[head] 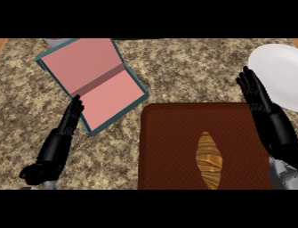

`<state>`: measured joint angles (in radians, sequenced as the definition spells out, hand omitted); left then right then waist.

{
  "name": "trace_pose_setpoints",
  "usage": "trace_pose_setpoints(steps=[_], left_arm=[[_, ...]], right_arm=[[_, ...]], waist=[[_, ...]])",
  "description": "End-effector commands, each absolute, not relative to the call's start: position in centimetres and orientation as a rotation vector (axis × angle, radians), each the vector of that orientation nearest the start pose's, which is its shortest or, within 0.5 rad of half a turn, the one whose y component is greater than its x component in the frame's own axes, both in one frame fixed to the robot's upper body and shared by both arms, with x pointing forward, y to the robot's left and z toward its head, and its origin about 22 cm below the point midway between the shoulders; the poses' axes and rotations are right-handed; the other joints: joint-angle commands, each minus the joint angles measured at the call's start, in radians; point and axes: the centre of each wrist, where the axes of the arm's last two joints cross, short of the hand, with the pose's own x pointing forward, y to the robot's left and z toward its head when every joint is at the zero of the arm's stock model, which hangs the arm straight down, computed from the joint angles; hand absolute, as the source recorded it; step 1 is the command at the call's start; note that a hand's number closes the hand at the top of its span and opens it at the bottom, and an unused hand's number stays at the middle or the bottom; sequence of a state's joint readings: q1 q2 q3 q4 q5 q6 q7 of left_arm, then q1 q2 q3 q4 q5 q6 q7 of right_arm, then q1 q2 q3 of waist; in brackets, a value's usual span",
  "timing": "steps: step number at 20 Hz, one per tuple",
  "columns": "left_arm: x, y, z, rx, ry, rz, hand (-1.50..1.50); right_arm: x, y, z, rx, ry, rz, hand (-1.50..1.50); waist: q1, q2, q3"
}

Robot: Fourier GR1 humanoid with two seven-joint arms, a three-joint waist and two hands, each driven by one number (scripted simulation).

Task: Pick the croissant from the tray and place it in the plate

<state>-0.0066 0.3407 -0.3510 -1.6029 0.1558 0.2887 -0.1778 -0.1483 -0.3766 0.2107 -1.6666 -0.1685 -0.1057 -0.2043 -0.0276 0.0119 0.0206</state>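
Counter of speckled stone [184, 67] carries a brown tray [171, 147] at lower middle, an open pink book [92, 80] at upper left and a white plate [289, 75] at upper right. The right hand [256, 95], fingers straight and empty, stands between tray and plate. The left hand [69, 120], likewise straight-fingered and empty, is beside the book. The croissant [208, 159] lies on the tray's right half.

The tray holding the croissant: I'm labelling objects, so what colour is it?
The tray is dark reddish brown, shown best in the head view.
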Motion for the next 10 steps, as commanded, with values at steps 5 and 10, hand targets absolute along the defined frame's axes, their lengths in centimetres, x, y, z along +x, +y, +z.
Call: trace_pose_setpoints(steps=[5, 10], left_arm=[[27.5, 25.9, 4.4, 0.232, -1.649, -0.212, 0.0], [26.6, 25.9, 2.7, 0.229, -1.577, -0.214, 0.0]], right_arm=[[27.4, -15.7, 7.8, 0.002, -1.748, -0.14, -1.5], [25.6, -20.3, 2.6, -0.598, -1.63, 0.453, 1.5]], waist=[[0.031, -0.009, -0.023], [0.016, -0.017, -0.029]])
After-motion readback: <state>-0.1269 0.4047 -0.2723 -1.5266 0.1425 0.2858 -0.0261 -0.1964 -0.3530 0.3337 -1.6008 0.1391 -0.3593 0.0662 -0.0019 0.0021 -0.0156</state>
